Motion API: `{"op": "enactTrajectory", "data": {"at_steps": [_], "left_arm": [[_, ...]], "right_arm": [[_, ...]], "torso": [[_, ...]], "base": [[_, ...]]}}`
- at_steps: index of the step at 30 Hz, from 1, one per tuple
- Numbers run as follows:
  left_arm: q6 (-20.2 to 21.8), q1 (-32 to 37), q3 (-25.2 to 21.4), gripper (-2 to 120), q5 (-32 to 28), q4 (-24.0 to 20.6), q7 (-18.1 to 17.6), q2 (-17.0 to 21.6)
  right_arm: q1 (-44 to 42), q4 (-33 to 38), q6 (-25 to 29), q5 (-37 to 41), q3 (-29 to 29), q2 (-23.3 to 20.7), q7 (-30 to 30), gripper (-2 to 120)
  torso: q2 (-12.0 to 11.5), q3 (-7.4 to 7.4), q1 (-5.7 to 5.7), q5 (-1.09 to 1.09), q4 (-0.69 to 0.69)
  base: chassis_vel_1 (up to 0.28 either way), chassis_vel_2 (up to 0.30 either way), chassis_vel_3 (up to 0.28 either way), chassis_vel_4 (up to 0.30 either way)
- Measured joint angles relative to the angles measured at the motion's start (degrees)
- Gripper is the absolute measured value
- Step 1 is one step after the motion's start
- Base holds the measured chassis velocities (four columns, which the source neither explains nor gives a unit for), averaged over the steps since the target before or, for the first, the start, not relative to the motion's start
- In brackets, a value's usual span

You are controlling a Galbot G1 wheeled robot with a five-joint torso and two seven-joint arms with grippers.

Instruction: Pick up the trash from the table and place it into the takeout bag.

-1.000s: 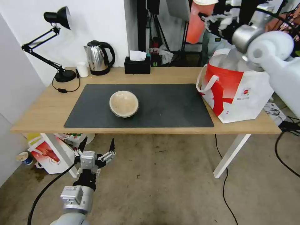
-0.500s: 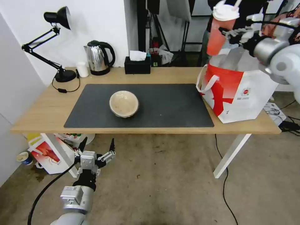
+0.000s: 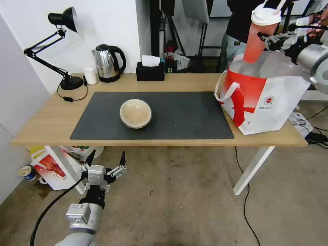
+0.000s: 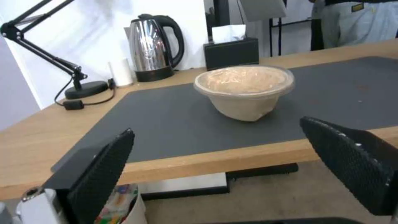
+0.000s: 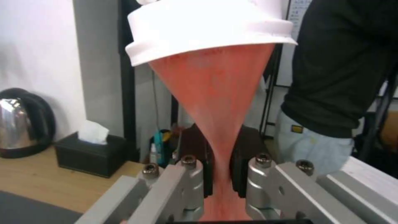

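My right gripper (image 3: 270, 38) is shut on the red drink cup with a white lid (image 3: 257, 37), holding it above the open mouth of the takeout bag (image 3: 270, 102) at the right end of the table (image 3: 51, 119). In the right wrist view the cup (image 5: 211, 93) is squeezed thin between the black pads (image 5: 207, 174). A beige paper bowl (image 3: 135, 113) sits on the dark grey mat (image 3: 191, 116). My left gripper (image 3: 106, 164) is held open in front of the table's front edge, facing the bowl (image 4: 244, 90) from a distance.
A steel kettle (image 3: 108, 63), a black tissue box (image 3: 150, 71), a small white cup (image 3: 90, 76) and a black desk lamp (image 3: 65, 44) line the table's back edge. A person (image 3: 239, 30) stands behind the bag. A red-and-white carton (image 3: 51, 169) sits on the floor.
My right arm has carried the red cup to the right, from beside the bag to over its open mouth. The left arm and the bowl have not moved.
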Motion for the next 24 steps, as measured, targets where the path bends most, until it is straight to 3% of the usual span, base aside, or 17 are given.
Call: {"op": "enactTrajectory", "data": {"at_steps": [11,24], "left_arm": [[0.0,0.0,0.0,100,0.0,0.0,0.0,0.0],[0.0,0.0,0.0,100,0.0,0.0,0.0,0.0]], "right_arm": [[-0.96,-5.2,1.09,-3.09,0.36,0.95,-1.38,7],[-0.68,-15.57,1.56,-6.07,-1.22,6.36,-1.55,7]], "torso": [[0.0,0.0,-0.01,-0.01,0.0],[0.0,0.01,0.0,0.0,0.0]], "base": [[0.0,0.0,0.0,0.0],[0.0,0.0,0.0,0.0]]}}
